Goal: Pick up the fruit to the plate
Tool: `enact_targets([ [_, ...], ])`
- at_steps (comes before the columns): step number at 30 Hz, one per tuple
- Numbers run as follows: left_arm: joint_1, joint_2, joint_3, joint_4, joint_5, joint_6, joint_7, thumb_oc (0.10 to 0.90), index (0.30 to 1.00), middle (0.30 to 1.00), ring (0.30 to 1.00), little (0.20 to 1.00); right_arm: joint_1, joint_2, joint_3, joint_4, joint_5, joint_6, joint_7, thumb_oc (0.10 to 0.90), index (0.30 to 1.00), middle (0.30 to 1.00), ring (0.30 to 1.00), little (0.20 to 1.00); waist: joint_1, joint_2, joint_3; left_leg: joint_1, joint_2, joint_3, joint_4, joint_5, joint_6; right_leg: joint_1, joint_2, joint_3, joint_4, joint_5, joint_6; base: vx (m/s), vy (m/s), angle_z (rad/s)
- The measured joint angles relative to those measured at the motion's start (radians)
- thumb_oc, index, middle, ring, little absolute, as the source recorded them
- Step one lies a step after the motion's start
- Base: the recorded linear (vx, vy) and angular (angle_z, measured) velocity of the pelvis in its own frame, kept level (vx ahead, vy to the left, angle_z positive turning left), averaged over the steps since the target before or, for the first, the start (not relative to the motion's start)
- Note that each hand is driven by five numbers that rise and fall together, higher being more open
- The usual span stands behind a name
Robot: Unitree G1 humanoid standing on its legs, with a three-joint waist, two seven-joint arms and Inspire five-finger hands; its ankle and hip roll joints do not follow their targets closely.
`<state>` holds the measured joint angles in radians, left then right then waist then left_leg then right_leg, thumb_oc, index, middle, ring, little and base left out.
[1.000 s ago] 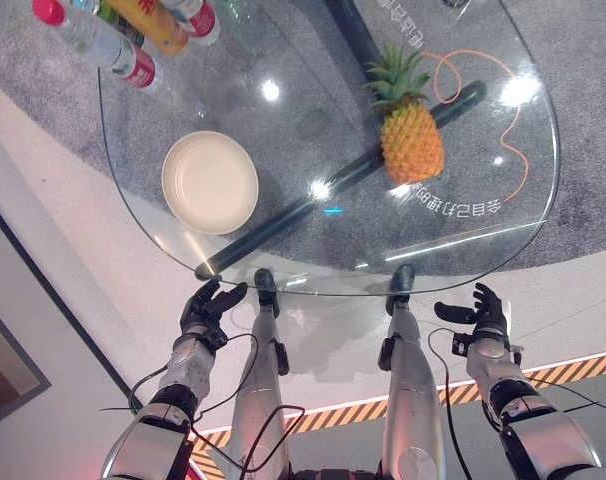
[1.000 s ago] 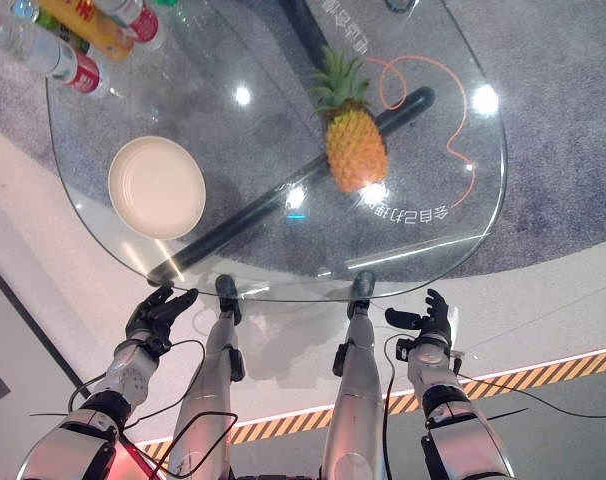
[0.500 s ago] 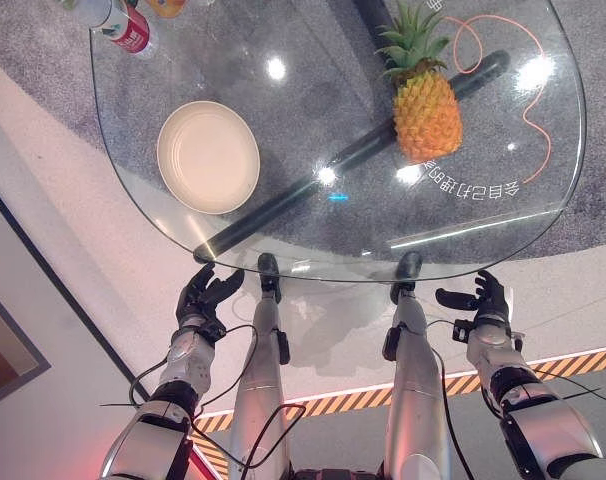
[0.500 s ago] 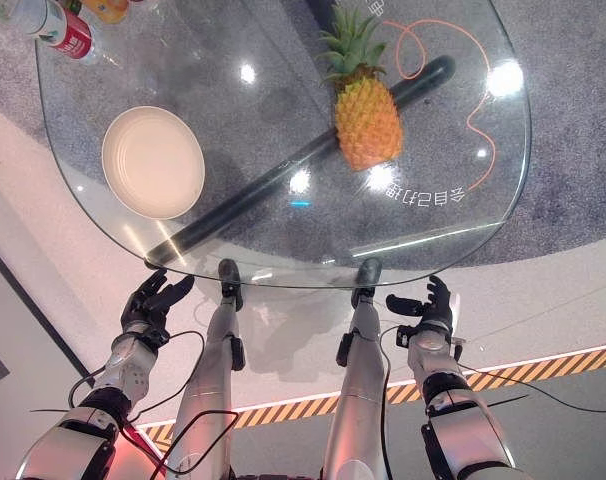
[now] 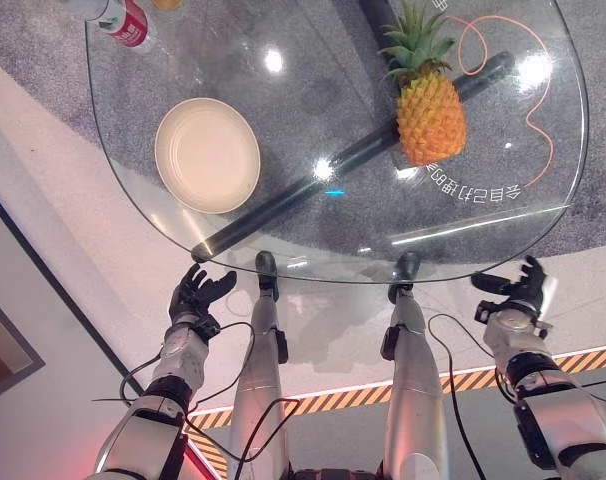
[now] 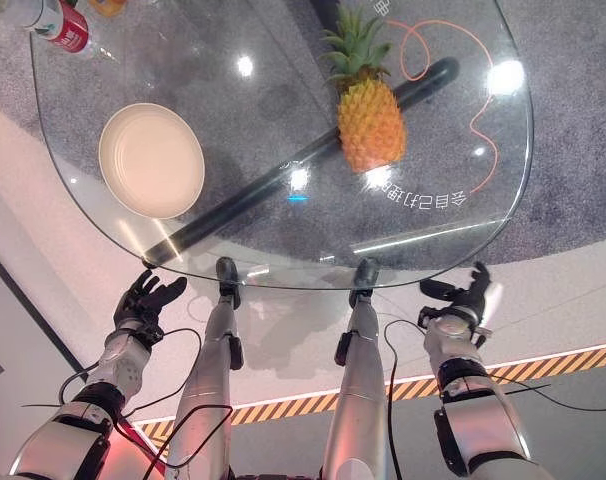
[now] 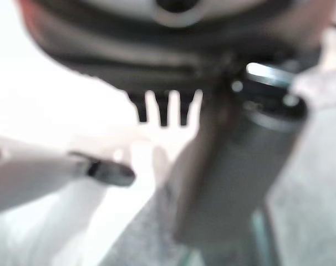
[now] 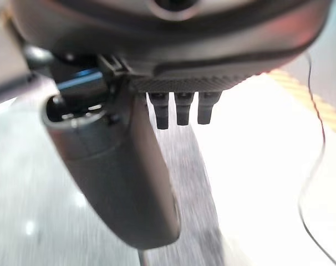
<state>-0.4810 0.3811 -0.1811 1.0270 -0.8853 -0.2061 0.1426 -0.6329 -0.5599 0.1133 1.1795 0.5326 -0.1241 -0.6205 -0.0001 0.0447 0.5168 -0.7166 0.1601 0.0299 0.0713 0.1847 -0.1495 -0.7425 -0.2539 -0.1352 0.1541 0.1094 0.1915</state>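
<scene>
**Both hands empty, pineapple a long reach from the plate**

On the far left, the left hand [image 5: 196, 296] hangs below the near rim of the glass surface [image 5: 133, 180], its fingers loosely spread and holding nothing. Above it, on the left part of the glass, sits the cream plate [image 5: 207, 154], empty and upright. A bottle with a red label [image 5: 124, 20] stands at the far left corner, well apart from the plate.

Moving right, a dark bar [image 5: 363, 150] runs diagonally under the glass, and bright ceiling lights glare off the pane. The pineapple [image 5: 429, 115] lies on the right half of the surface, its green crown pointing away from the robot, well apart from the plate. An orange cable [image 5: 536, 110] loops beyond it to the right, seemingly under or on the glass; I cannot tell which.

Lowest right, the right hand [image 5: 517, 296] is also below the surface edge, fingers apart and relaxed, thumb out, gripping nothing. Nothing of the task is done yet.

The risks, as I judge them: the pineapple is bulky, heavy and tapered, so a one-handed grasp around its body may slip or let it roll on the smooth glass. The stiff leaves offer a poor hold. Both hands must first rise over the rim; clipping the glass edge from below is possible. The plate is shallow and light, so setting the fruit down off-centre could tip or shove it toward the near edge.
</scene>
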Motion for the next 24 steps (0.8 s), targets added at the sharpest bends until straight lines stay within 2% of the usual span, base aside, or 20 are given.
enact_targets([
  [8,0.000,0.032,-0.002,0.014,0.000,0.024,-0.001,0.800,0.900,0.900,0.900,0.900,-0.036,-0.114,-0.022,-0.014,0.017,0.001,-0.182,0.800,0.900,0.900,0.900,0.900,0.003,0.000,0.000,-0.001,0.000,-0.011,-0.001,0.000,0.005,0.008,-0.002,-0.015,0.000,-0.006,0.005,0.02,-0.014,0.02],
  [13,0.000,0.032,-0.012,0.004,-0.002,0.027,0.000,0.800,0.900,0.900,0.900,0.900,-0.040,-0.129,-0.043,-0.124,0.036,-0.006,-0.314,0.800,0.900,0.900,0.900,0.900,0.000,0.000,0.000,-0.004,-0.001,-0.011,-0.004,0.000,0.004,0.005,-0.003,-0.019,-0.001,-0.009,0.005,0.01,0.019,0.00],
  [19,0.004,0.031,-0.016,-0.030,-0.003,0.027,0.006,0.800,0.900,0.900,0.900,0.900,-0.027,-0.130,-0.049,-0.392,0.057,-0.045,-0.488,0.800,0.900,0.900,0.900,0.900,-0.004,-0.001,0.001,-0.006,-0.001,-0.009,-0.019,0.003,0.001,-0.007,-0.004,-0.018,-0.002,-0.007,-0.001,0.01,0.041,-0.01],
  [24,0.004,0.028,-0.017,-0.039,-0.003,0.024,0.006,0.800,0.900,0.900,0.900,0.900,-0.042,-0.130,-0.045,-0.612,-0.048,-0.069,-0.521,0.800,0.900,0.900,0.900,0.900,-0.006,-0.001,0.001,-0.006,-0.005,-0.004,-0.026,0.002,0.000,-0.013,-0.008,-0.015,-0.003,-0.008,-0.001,0.00,0.060,-0.01],
])
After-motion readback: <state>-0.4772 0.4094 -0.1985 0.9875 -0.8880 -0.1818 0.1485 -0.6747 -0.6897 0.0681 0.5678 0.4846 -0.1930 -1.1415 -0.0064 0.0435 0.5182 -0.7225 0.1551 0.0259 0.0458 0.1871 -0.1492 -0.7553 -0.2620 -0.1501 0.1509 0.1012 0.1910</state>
